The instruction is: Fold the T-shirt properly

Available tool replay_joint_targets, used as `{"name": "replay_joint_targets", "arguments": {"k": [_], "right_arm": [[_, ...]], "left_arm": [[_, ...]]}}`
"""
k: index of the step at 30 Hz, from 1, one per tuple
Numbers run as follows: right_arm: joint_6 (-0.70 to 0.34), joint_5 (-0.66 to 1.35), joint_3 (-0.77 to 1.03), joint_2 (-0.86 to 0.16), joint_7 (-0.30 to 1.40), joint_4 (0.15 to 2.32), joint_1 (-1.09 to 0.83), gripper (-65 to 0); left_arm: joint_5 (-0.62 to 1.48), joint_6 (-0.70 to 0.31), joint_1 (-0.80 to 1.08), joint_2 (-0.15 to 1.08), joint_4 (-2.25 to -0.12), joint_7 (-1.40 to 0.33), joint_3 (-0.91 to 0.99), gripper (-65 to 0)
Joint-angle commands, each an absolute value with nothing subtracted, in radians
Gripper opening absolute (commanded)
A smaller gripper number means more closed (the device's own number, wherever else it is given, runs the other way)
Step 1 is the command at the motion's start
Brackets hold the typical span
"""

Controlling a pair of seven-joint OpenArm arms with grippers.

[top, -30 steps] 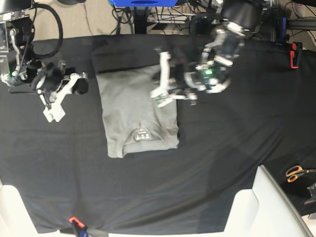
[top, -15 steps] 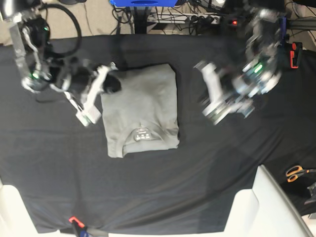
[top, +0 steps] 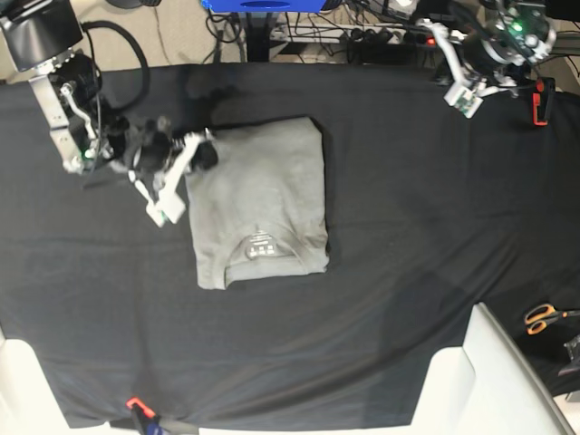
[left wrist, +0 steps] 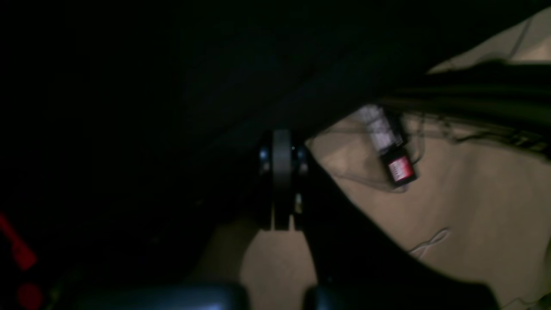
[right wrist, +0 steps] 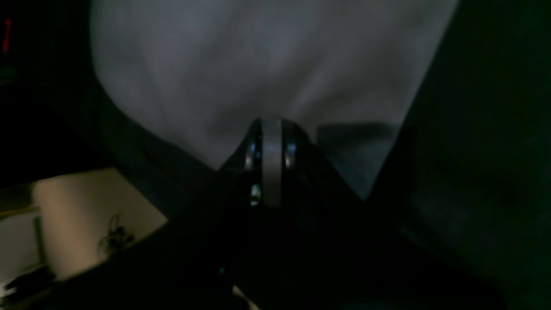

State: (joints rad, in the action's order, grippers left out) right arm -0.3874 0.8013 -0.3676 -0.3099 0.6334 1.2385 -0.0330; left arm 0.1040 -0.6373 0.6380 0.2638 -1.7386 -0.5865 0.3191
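Observation:
The grey T-shirt [top: 260, 201] lies folded into a neat rectangle in the middle of the black table cloth [top: 408, 236], its white neck label [top: 261, 246] facing up near the front edge. My right gripper [top: 167, 212] is shut and sits at the shirt's left edge, by its back left corner. In the right wrist view the shut right gripper [right wrist: 271, 125] points at the grey T-shirt [right wrist: 267, 60]; no fabric shows pinched. My left gripper [top: 463, 98] is shut, lifted over the table's back right edge, far from the shirt. In the left wrist view the left gripper [left wrist: 282, 137] holds nothing.
A red clamp [top: 541, 100] grips the cloth at the back right. Orange-handled scissors [top: 544, 317] lie at the right edge. White blocks [top: 480, 381] stand at the front corners. Cables and a power strip [top: 381, 34] lie behind the table. The left wrist view shows beige floor [left wrist: 473, 206].
My left gripper swung away from the shirt's right side to the table's back right edge. My right gripper came in from the left to the shirt's left edge. The shirt's back part now lies folded flat.

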Motion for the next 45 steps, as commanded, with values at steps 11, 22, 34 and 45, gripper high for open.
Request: {"name": "replay_joint_targets", "arguments": {"k": [11, 22, 34, 45], "right_arm": [[-0.378, 0.808, -0.321, -0.367, 0.581, 1.575, -0.219, -64.4], [0.013, 0.808, -0.275, -0.550, 0.588, 1.902, -0.648, -64.4], [0.025, 0.794, -0.348, -0.367, 0.581, 1.369, -0.610, -64.4], [0.024, 0.305, -0.444, 0.030, -0.101, 0.079, -0.208, -63.6]], "left_arm": [[0.108, -0.644, 0.697, 0.263, -1.790, -0.572, 0.317, -65.0], [0.105, -0.639, 0.920, 0.228, -1.814, -0.572, 0.314, -65.0], [-0.154, -0.627, 0.674, 0.211, -1.029, -0.265, 0.013, -65.0], [-0.154, -0.539, 0.168, 0.183, -0.119, 0.308, -0.188, -65.0]]}}
